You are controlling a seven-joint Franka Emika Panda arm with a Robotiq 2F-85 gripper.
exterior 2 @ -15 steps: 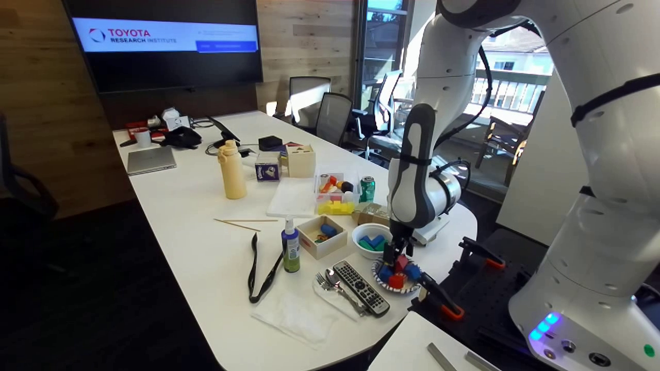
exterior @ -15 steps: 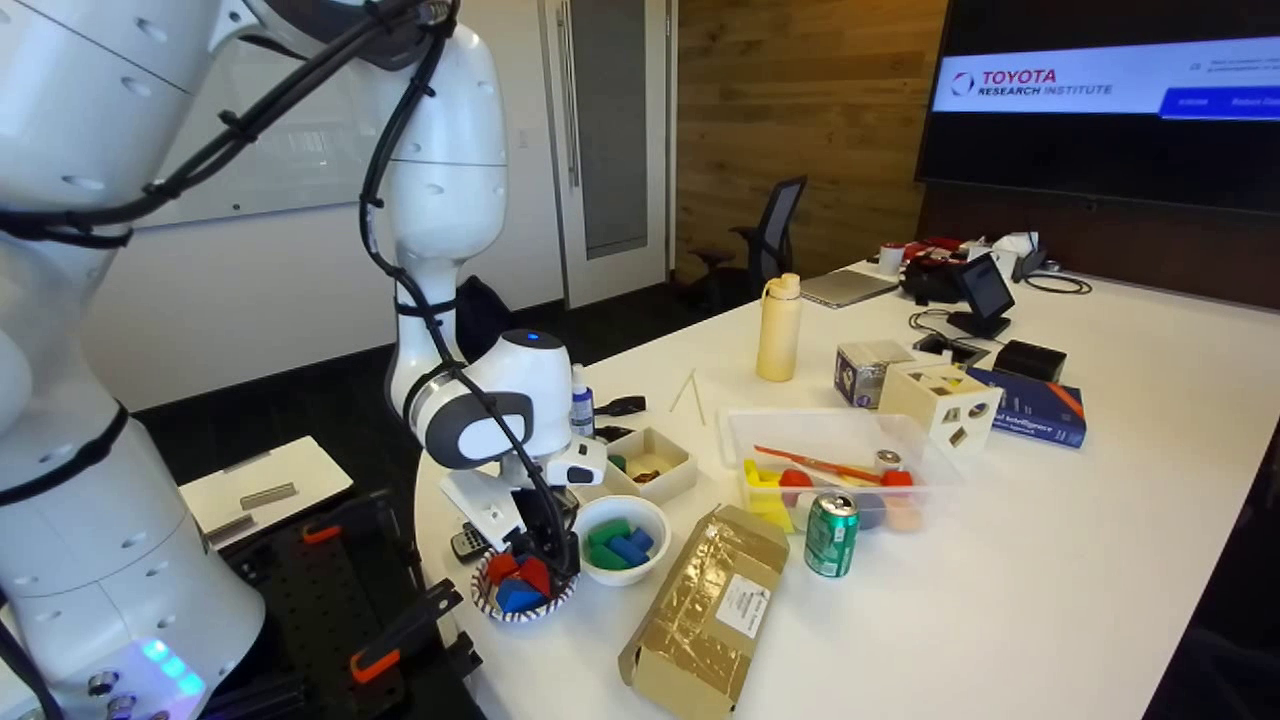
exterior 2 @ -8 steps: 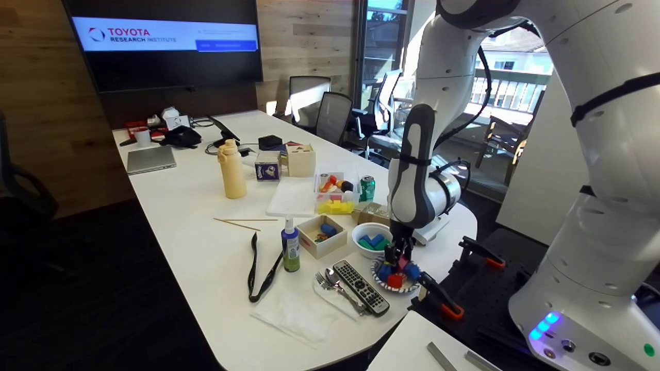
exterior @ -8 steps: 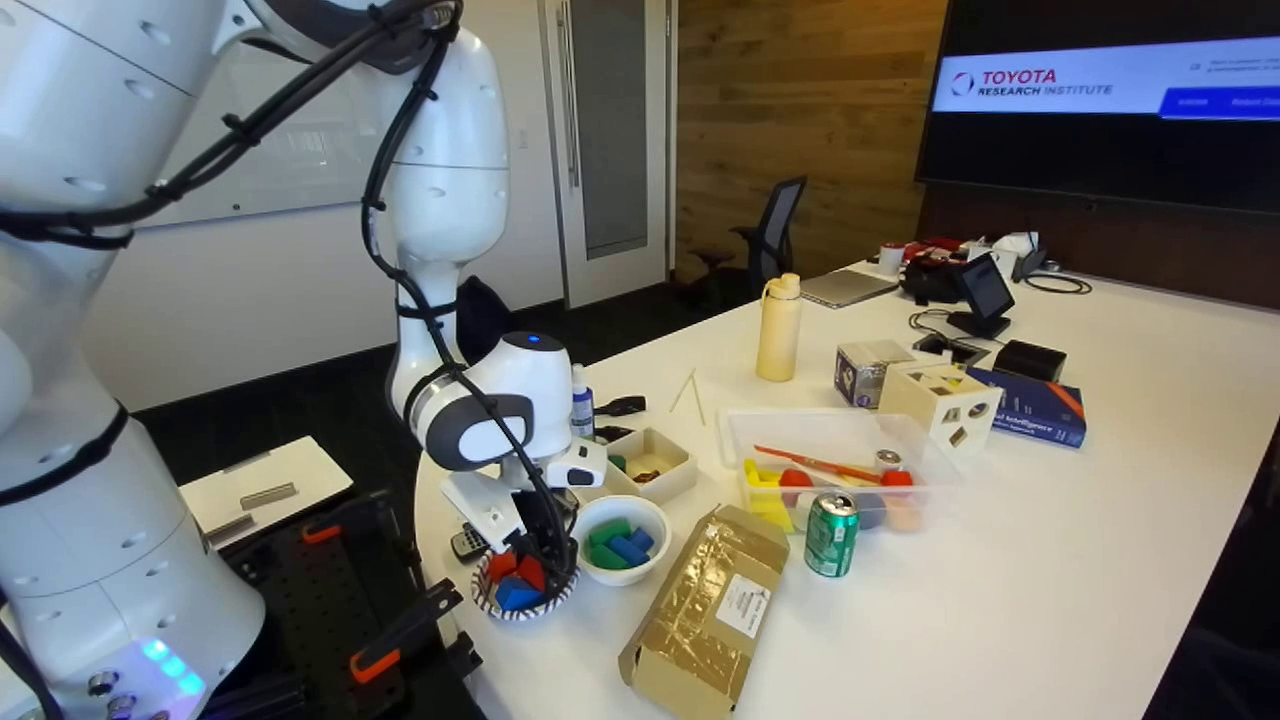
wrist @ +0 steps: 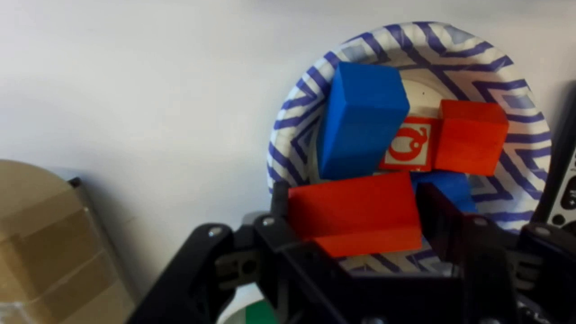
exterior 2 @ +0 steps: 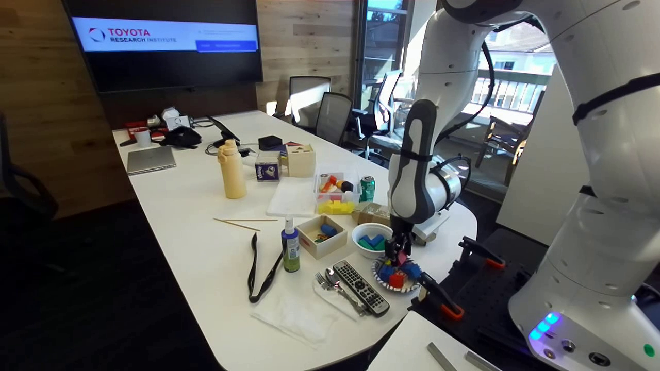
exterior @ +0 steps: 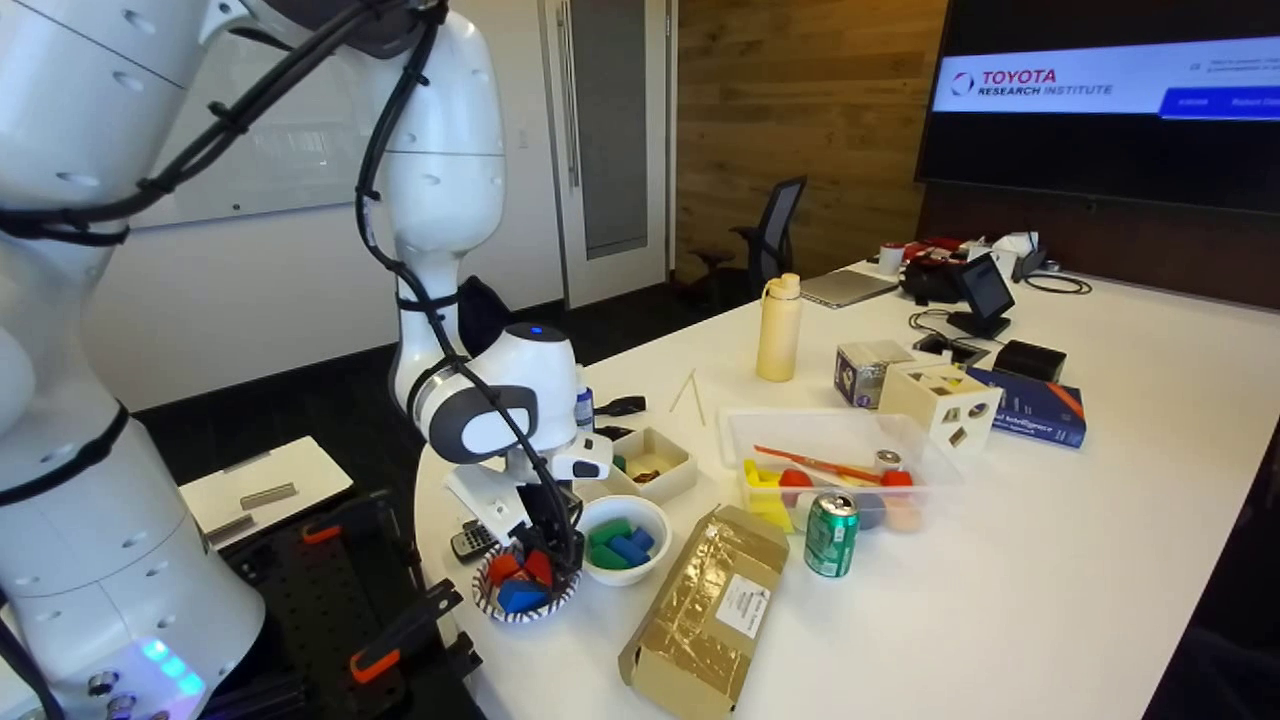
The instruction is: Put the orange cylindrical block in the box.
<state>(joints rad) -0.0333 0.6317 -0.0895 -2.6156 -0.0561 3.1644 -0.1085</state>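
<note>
Orange cylindrical block first: we honestly can't tell where it is from any of these views. What we do have in the wrist view is the gripper (wrist: 353,203) with a red block (wrist: 355,213) pinched between its fingers, over 7 o'clock of the patterned bowl (wrist: 518,102). In that bowl we've got a blue block (wrist: 364,121) at 10 o'clock, a second red block (wrist: 471,139) at 3 and a lettered cube (wrist: 407,145) near the middle. Remote (wrist: 566,191) is just beside the rim at 4.
</note>
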